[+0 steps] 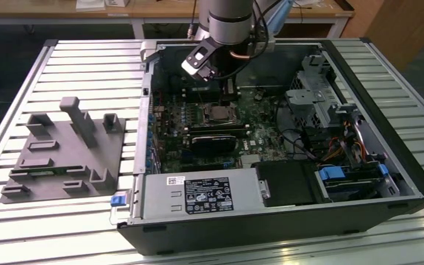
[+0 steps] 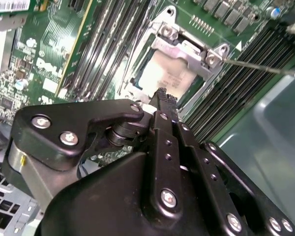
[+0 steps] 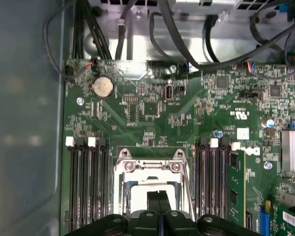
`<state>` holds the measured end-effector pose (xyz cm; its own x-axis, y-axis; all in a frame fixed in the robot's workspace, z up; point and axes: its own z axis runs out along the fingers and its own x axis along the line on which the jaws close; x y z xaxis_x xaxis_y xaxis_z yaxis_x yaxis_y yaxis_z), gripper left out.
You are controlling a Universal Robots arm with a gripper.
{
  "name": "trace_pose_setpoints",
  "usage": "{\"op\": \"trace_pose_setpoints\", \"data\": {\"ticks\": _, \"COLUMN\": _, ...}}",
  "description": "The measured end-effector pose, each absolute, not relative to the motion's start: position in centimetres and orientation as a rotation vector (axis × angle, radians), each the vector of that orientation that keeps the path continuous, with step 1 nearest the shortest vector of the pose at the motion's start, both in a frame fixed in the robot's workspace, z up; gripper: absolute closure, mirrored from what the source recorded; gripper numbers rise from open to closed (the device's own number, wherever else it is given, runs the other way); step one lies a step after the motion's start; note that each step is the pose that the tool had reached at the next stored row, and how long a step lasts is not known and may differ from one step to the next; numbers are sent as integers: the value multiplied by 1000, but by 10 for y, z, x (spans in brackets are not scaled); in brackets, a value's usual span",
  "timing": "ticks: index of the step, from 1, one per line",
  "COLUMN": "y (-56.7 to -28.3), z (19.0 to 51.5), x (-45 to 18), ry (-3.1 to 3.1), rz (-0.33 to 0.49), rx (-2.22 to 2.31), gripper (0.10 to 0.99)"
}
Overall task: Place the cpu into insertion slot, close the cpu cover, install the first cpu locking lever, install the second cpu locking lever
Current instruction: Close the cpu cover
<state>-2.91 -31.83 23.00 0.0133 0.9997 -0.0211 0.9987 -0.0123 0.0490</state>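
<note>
The insertion slot [image 1: 218, 114] lies in the green board inside the open computer case. The cpu [image 2: 160, 76] rests in it, its pale metal top showing through the window of the cpu cover [image 2: 187, 51]. The cover [image 3: 150, 167] lies down flat over the socket. A thin locking lever [image 2: 258, 66] sticks out sideways from one corner of the socket, and in the first wrist view a lever [image 3: 188, 184] runs along the socket's side. My gripper [image 2: 161, 94] is shut with nothing in it. Its tips [image 3: 159, 200] hang just above the cover window.
Long black memory slots [image 3: 88, 187] flank the socket on both sides. A black card [image 1: 216, 144] and a power supply [image 1: 197, 196] sit nearer the front, and a drive cage [image 1: 319, 105] with cables stands at the exterior view's right. A grey fixture block [image 1: 64, 149] stands outside the case.
</note>
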Motion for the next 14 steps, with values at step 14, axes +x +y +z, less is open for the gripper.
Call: {"op": "trace_pose_setpoints", "data": {"ticks": 14, "y": -319, "z": 227, "x": -33, "ry": 2229, "rz": 28, "rx": 2142, "gripper": 980}}
